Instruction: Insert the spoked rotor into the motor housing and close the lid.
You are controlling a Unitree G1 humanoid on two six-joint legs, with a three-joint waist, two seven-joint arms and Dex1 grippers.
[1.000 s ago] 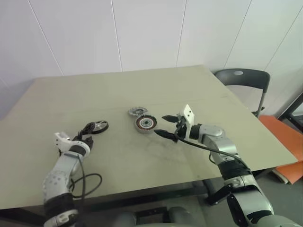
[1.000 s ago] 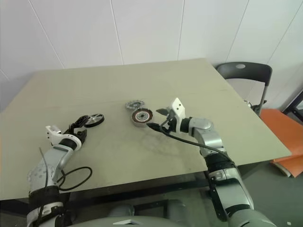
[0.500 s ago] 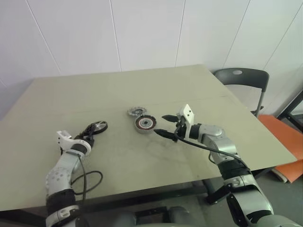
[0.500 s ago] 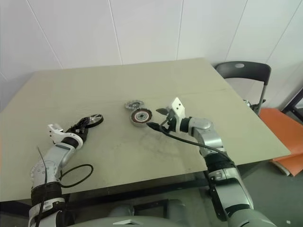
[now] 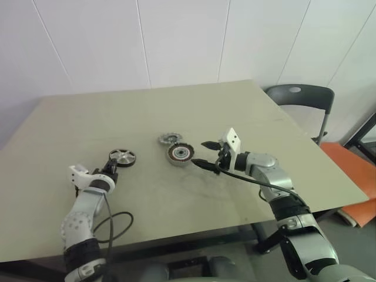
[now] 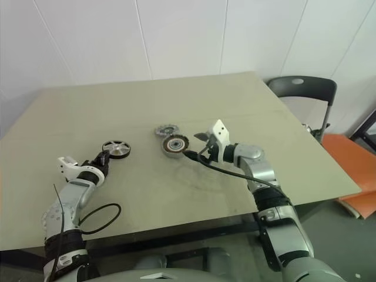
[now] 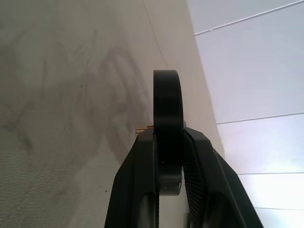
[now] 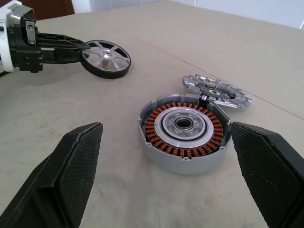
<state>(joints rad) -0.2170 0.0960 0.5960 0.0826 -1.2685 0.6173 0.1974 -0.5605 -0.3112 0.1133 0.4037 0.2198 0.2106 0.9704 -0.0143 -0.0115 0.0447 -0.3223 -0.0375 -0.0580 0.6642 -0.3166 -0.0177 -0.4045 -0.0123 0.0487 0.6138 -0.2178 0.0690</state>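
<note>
1. L gripper (image 7: 168,156) is clamping the spoked rotor (image 5: 122,157) by its rim. The wrist view is showing the wheel edge-on, wedged between the two black fingers (image 7: 137,180).
2. The rotor is sitting on the L side of the table (image 5: 176,106), tilted up so its spoked face is showing toward the head cam. From the head views I can't tell whether its far edge is touching the tabletop or hanging just above it.
3. The rotor is lying well apart from the motor housing (image 8: 184,133), w/ bare tabletop between them.
4. The housing is standing upright and open near the table's middle, w/ its red-copper winding ring and dark centre bearing facing up.
5. The lid (image 8: 216,89), a flat silvery plate w/ cut-outs, is lying just behind the housing on the far side. It's looking very close to the housing wall; can't tell if they're touching.
6. R gripper (image 5: 204,154) is hovering just beside the housing on its R side, w/ jaws spread wide and gripping nothing. In the wrist view the housing is sitting between the two fingertips (image 8: 78,156), w/ a clear gap on the left only.
7. A black cable (image 5: 114,226) is looping off the L forearm near the table's front edge.
8. A dark grey chair (image 5: 296,97) is standing beyond the table's R far corner.
</note>
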